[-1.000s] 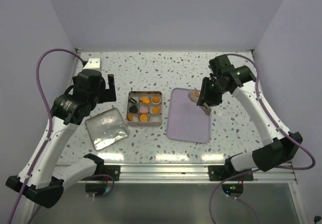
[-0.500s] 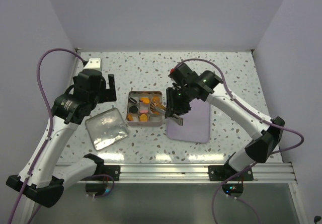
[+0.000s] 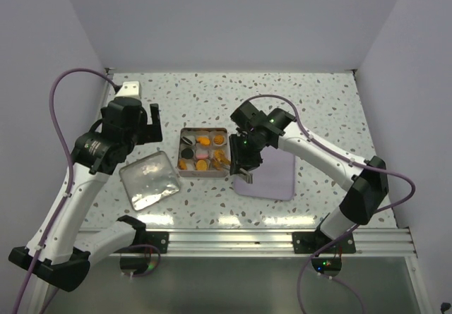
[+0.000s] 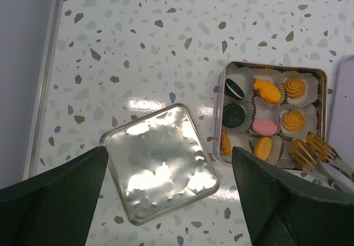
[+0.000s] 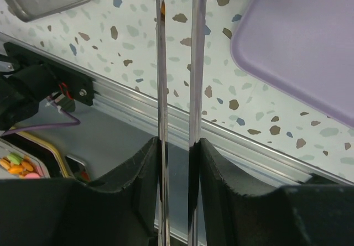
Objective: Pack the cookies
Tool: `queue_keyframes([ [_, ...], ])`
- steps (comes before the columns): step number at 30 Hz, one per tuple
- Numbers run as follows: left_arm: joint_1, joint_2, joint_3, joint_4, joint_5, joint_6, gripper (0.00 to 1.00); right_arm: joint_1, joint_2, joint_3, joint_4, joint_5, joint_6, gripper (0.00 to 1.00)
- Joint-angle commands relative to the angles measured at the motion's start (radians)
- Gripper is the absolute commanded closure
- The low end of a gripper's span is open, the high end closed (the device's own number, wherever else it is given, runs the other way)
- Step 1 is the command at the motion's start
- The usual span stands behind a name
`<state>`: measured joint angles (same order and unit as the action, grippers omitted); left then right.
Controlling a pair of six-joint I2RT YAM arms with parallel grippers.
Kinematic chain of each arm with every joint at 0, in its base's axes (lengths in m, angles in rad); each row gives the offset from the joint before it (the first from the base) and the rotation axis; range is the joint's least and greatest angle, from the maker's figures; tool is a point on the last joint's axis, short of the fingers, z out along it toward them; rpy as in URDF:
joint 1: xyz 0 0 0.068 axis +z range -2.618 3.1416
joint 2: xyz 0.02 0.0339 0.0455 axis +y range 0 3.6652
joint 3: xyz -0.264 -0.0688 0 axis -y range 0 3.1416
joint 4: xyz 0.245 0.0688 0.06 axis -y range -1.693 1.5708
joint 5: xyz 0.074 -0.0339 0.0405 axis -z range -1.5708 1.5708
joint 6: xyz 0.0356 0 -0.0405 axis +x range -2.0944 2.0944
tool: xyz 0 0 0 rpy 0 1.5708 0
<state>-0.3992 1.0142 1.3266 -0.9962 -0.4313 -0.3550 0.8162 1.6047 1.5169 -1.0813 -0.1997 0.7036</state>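
Note:
An open square tin holds several cookies in white paper cups: orange ones, two black, one pink. My right gripper is shut on metal tongs. The tong tips pinch an orange cookie over the tin's near right corner. My left gripper hangs open and holds nothing, above the tin's lid, which lies flat left of the tin.
A purple mat lies right of the tin, under my right arm. A small white piece at the back left is part of my left arm. A metal rail runs along the near table edge.
My right arm has swung left from the mat's far edge to the tin, carrying the tongs and the orange cookie. The left arm has not moved.

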Motion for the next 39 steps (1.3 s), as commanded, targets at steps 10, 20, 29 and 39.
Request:
queue_keyframes([
  [10,0.013,0.009,0.031,0.016,0.014,-0.022,0.00,0.000,-0.045,-0.049,0.040,0.025,-0.024,0.58],
  [20,0.014,0.027,0.071,-0.001,0.003,-0.015,0.00,-0.008,-0.074,0.169,-0.080,0.092,-0.035,0.53],
  [29,0.019,0.018,0.077,-0.012,0.002,-0.013,0.00,-0.273,-0.091,0.236,-0.134,0.051,-0.148,0.51],
  [39,0.019,-0.006,0.036,-0.012,0.022,-0.038,0.00,-0.606,0.058,0.262,-0.083,0.005,-0.254,0.52],
])
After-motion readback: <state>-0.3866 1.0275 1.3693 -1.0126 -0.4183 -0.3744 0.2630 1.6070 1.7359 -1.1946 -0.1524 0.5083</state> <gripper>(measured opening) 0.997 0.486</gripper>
